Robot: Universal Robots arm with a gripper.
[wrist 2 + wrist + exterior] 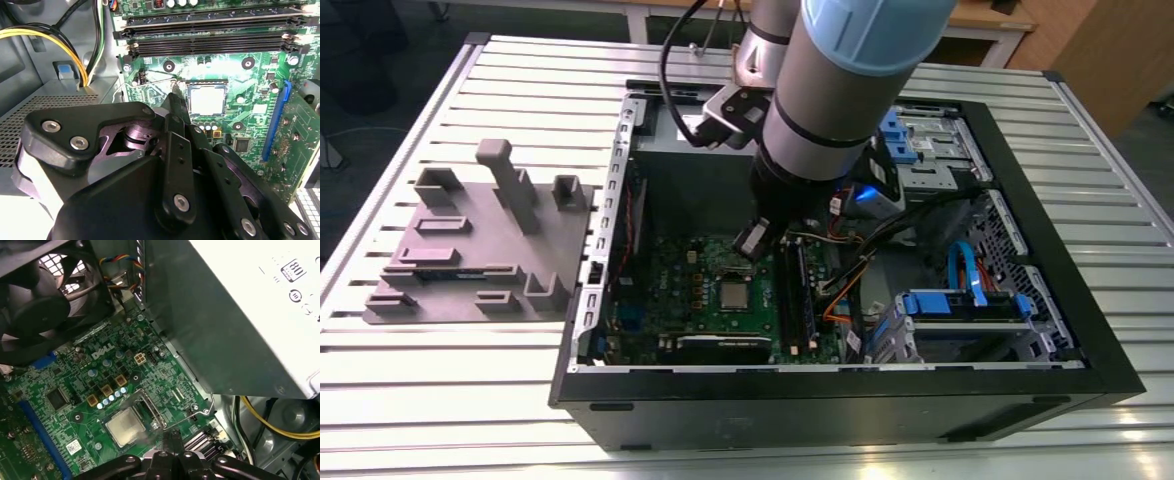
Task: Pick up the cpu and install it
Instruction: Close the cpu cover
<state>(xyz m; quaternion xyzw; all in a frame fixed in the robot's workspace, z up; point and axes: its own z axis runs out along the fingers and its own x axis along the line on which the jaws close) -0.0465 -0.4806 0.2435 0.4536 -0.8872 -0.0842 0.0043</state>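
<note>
In the middle of the green motherboard (707, 290), the small flat silver-topped square cpu (207, 99) lies seated in its socket, just ahead of the black tool (172, 107), whose fingers are together and empty.

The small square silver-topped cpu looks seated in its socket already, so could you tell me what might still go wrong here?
The small square silver-topped cpu lies in the silver-framed socket, whose thin wire lever looks unlatched, so the chip may not be clamped. The black gripper hovers close beside the socket and could snag that lever. Yellow cables run near the arm's path.
</note>
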